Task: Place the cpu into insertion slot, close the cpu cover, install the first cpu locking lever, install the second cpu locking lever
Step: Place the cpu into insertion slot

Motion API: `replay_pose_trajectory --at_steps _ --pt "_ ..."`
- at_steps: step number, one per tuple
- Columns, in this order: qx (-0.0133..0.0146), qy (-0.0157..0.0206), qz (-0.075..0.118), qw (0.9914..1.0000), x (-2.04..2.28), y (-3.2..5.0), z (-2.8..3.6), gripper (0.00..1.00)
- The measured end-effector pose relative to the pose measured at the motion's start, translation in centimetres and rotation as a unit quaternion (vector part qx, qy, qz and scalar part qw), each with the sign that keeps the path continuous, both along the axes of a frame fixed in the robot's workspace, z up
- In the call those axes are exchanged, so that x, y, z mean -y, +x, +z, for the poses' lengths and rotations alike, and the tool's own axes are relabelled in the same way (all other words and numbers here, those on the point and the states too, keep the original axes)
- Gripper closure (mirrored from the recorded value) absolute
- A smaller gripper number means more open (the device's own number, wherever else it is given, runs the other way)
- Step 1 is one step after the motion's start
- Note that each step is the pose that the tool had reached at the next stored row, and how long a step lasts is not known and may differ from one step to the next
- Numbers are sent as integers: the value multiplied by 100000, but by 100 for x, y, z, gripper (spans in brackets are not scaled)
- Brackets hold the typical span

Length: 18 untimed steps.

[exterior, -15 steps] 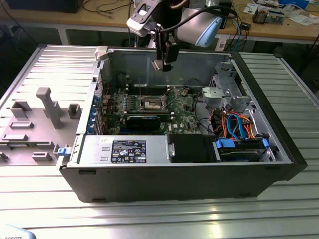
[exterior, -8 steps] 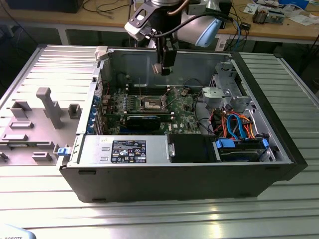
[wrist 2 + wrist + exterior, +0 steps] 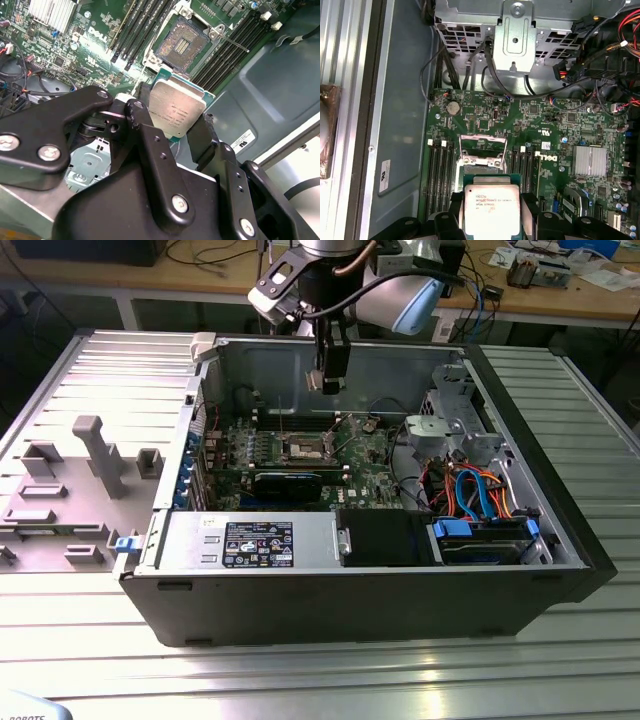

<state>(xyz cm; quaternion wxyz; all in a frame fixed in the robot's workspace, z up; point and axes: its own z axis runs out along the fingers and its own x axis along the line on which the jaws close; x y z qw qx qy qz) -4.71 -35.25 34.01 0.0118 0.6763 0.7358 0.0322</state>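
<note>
The black gripper (image 3: 172,112) has its fingers (image 3: 148,135) clamped on opposite edges of the small flat square cpu with a dull silver-grey metal top (image 3: 177,107). It holds the cpu in the air near the small square insertion slot with a dark centre and silver rim (image 3: 182,45), not touching it. That slot lies uncovered on the green circuit board (image 3: 470,117), between rows of long black memory slots (image 3: 232,47). Around the slot stands the open black computer case (image 3: 350,600), on the ribbed metal counter (image 3: 330,680).
</note>
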Motion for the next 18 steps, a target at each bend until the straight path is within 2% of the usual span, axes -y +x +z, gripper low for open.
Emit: replay_pose_trajectory --at_steps 9,14,15,18 --pt "0 -2 -21 100000 0 0 -1 46" --pt "1 -3 -225 100000 0 -9 -43 46" --pt "5 -9 -598 99998 0 -11 -57 46" --pt "-5 -37 -3276 99946 0 -11 -98 46"
